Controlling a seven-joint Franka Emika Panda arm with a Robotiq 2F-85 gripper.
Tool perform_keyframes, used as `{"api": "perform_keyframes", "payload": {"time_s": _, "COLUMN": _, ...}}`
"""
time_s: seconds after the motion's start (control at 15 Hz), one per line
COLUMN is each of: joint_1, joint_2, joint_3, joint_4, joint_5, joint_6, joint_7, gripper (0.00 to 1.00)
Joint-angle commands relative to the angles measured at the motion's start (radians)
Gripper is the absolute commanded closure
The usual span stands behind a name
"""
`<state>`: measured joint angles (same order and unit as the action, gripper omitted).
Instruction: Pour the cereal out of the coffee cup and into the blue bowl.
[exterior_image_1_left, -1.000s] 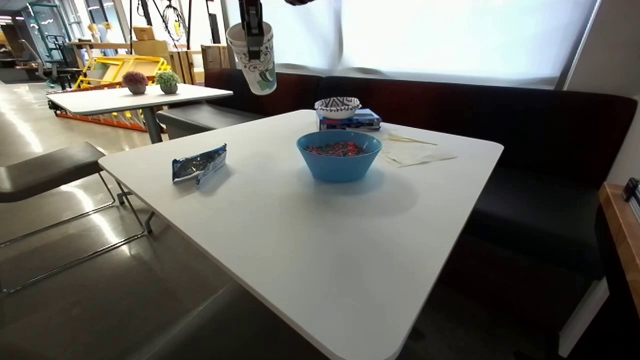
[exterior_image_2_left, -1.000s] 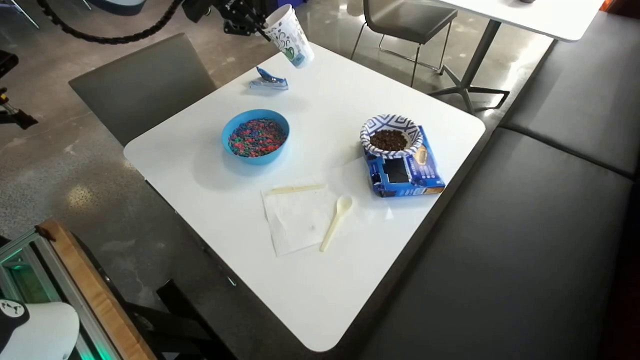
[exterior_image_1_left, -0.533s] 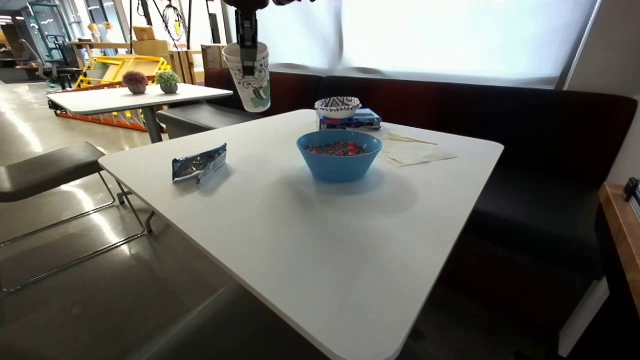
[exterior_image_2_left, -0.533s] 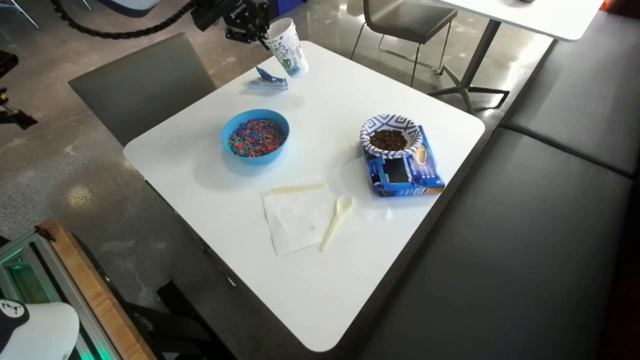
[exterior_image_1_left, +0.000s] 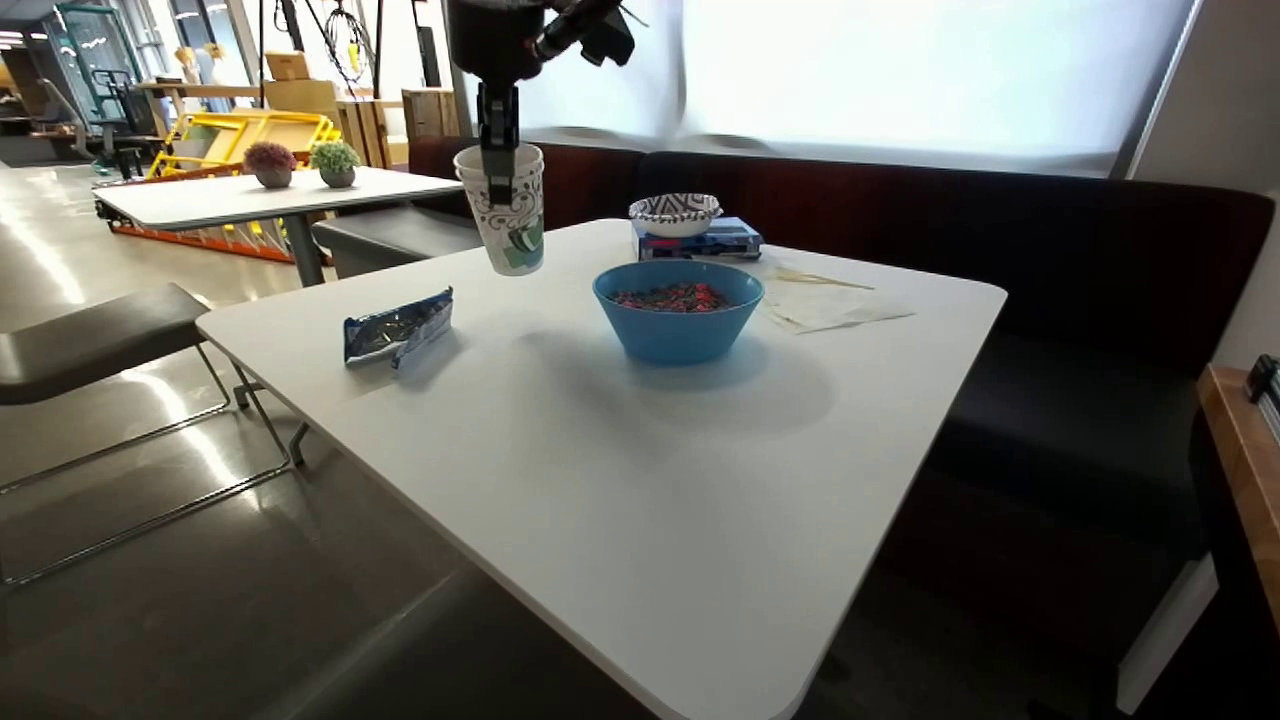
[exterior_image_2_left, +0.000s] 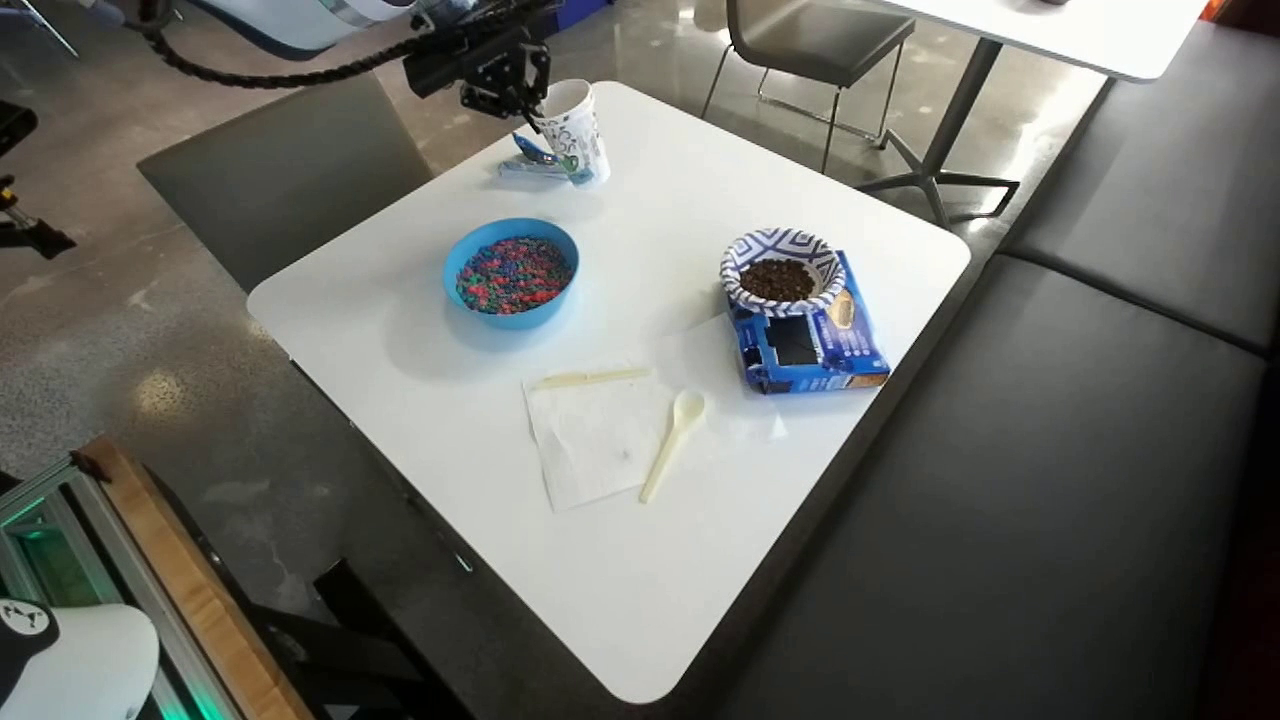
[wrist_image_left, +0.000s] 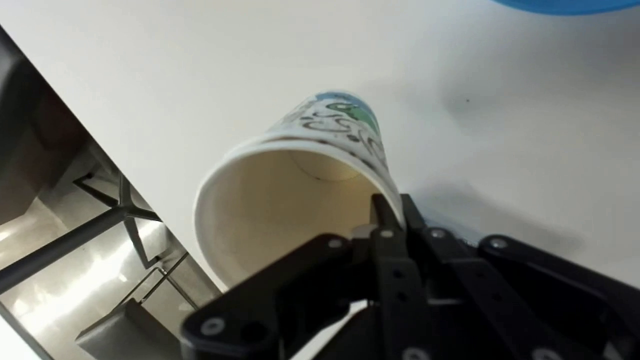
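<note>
Pinching the coffee cup (exterior_image_2_left: 578, 140) by one wall at the rim, with the claw (wrist_image_left: 393, 202) clamped there, one finger inside and one outside: probably to leave the mouth free for pouring and spare the thin sides a full squeeze. Held above the table (exterior_image_1_left: 700, 500), base down and slightly tilted, apparently apart from the surface. Bare inside down to the bottom in the wrist view, hence likely done pouring, with setting down and letting go presumably next; best squared up first, against toppling. Nearby, note the cereal (exterior_image_2_left: 514, 275) heaped in the blue bowl (exterior_image_1_left: 678, 338), likely chosen wide for catching stray pieces. Around these, find an opened wrapper (exterior_image_1_left: 398, 325) and, well apart, a patterned bowl (exterior_image_2_left: 783, 241) of dark brown pieces (exterior_image_2_left: 777, 281) on a blue box (exterior_image_2_left: 830, 362), perhaps kept there out of the way.
</note>
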<state>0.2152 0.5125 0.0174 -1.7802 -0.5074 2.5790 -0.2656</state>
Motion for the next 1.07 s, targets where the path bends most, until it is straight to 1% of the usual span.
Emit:
{"api": "perform_keyframes", "payload": {"time_s": 0.0, "joint_1": -0.055, "joint_2": 0.054, "joint_3": 0.052, "joint_4": 0.024, "joint_5": 0.085, "joint_6": 0.044, "joint_7": -0.047, "gripper": 0.99}}
{"api": "perform_keyframes", "payload": {"time_s": 0.13, "joint_1": -0.077, "joint_2": 0.069, "joint_3": 0.073, "joint_4": 0.025, "joint_5": 0.127, "joint_6": 0.059, "joint_7": -0.071, "gripper": 0.99}}
{"api": "perform_keyframes", "payload": {"time_s": 0.27, "joint_1": -0.086, "joint_2": 0.080, "joint_3": 0.078, "joint_4": 0.026, "joint_5": 0.146, "joint_6": 0.069, "joint_7": -0.079, "gripper": 0.99}}
{"api": "perform_keyframes", "payload": {"time_s": 0.33, "joint_1": -0.092, "joint_2": 0.081, "joint_3": 0.083, "joint_4": 0.025, "joint_5": 0.155, "joint_6": 0.072, "joint_7": -0.086, "gripper": 0.86}}
{"api": "perform_keyframes", "payload": {"time_s": 0.4, "joint_1": -0.092, "joint_2": 0.077, "joint_3": 0.080, "joint_4": 0.024, "joint_5": 0.155, "joint_6": 0.074, "joint_7": -0.082, "gripper": 0.69}}
{"api": "perform_keyframes", "payload": {"time_s": 0.47, "joint_1": -0.091, "joint_2": 0.069, "joint_3": 0.076, "joint_4": 0.019, "joint_5": 0.150, "joint_6": 0.077, "joint_7": -0.081, "gripper": 0.64}}
{"api": "perform_keyframes", "payload": {"time_s": 0.53, "joint_1": -0.091, "joint_2": 0.047, "joint_3": 0.074, "joint_4": 0.010, "joint_5": 0.146, "joint_6": 0.069, "joint_7": -0.081, "gripper": 0.56}}
{"api": "perform_keyframes", "payload": {"time_s": 0.67, "joint_1": -0.095, "joint_2": -0.024, "joint_3": 0.082, "joint_4": -0.027, "joint_5": 0.151, "joint_6": 0.025, "joint_7": -0.092, "gripper": 0.42}}
{"api": "perform_keyframes", "payload": {"time_s": 0.73, "joint_1": -0.099, "joint_2": -0.058, "joint_3": 0.092, "joint_4": -0.046, "joint_5": 0.163, "joint_6": -0.002, "joint_7": -0.101, "gripper": 0.33}}
{"api": "perform_keyframes", "payload": {"time_s": 0.87, "joint_1": -0.115, "joint_2": -0.151, "joint_3": 0.126, "joint_4": -0.106, "joint_5": 0.219, "joint_6": -0.093, "joint_7": -0.126, "gripper": 0.18}}
{"api": "perform_keyframes", "payload": {"time_s": 0.93, "joint_1": -0.128, "joint_2": -0.202, "joint_3": 0.145, "joint_4": -0.141, "joint_5": 0.266, "joint_6": -0.146, "joint_7": -0.139, "gripper": 0.12}}
{"api": "perform_keyframes", "payload": {"time_s": 1.0, "joint_1": -0.169, "joint_2": -0.251, "joint_3": 0.191, "joint_4": -0.186, "joint_5": 0.374, "joint_6": -0.157, "joint_7": -0.189, "gripper": 0.05}}
